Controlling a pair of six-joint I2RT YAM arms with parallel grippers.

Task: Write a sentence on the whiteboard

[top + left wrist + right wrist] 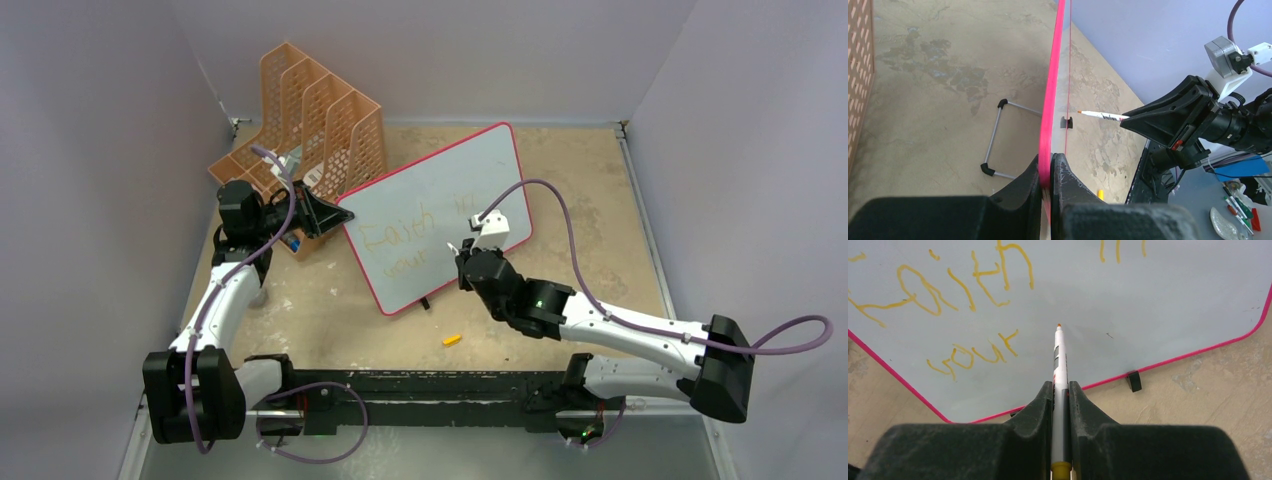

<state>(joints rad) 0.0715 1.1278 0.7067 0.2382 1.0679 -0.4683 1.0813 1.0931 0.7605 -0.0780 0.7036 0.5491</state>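
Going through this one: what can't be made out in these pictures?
Top view: the sentence is faint, and the marker tip by the right claw is tiny.
Top view: what the rack holds is too small.
Left wrist: the whiteboard is edge-on, so its face is unseen.
Right wrist: frame edges cut off the sentence's first letter and the top-right word.
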